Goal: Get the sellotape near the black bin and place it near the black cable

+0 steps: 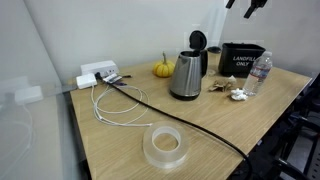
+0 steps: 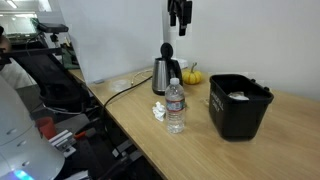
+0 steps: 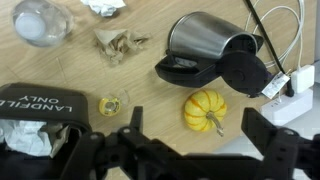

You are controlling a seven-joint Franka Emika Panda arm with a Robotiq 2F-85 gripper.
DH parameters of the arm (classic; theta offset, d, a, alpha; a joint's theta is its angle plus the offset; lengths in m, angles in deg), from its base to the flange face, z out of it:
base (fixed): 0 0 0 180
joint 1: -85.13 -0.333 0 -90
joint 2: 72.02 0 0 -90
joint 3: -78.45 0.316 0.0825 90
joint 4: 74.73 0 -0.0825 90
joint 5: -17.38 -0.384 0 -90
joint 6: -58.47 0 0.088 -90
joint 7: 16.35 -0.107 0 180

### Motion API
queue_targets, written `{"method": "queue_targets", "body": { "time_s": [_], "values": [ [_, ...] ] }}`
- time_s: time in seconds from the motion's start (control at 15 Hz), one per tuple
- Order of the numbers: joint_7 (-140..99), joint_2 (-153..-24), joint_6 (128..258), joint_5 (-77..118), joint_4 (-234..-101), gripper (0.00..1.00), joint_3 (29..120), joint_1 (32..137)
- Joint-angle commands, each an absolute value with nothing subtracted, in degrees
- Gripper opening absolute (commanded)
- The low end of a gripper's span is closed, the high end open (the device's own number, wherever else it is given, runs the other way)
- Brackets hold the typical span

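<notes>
The hand (image 2: pixel 180 22) hangs high over the counter (image 1: pixel 110 145), spread wide and empty, apparently lining up a descent onto the sellotape (image 3: pixel 113 102) beside the bin (image 3: pixel 30 100).

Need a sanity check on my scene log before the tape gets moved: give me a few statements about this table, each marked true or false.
1. The claw grips the sellotape. False: the claw is open and empty, and the sellotape lies on the table beside the black bin.
2. The kettle has its lid flipped open. True.
3. The pumpkin sits inside the black bin. False: it sits on the table next to the kettle.
4. The water bottle stands upright. True.
</notes>
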State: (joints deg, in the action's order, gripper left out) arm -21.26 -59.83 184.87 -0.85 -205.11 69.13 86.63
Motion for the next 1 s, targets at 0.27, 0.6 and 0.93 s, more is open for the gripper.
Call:
{"method": "queue_targets", "body": {
  "time_s": [0.27, 0.6, 0.93],
  "values": [
    [-22.5, -62.7, 184.8, -2.8, -203.6, 1.00, 70.5, 87.9],
    [-22.5, -62.2, 184.7, -2.8, -203.8, 1.00, 70.5, 87.9],
    [-30.0, -66.6, 191.5, -6.5, -203.6, 1.00, 70.6, 88.2]
  ]
}}
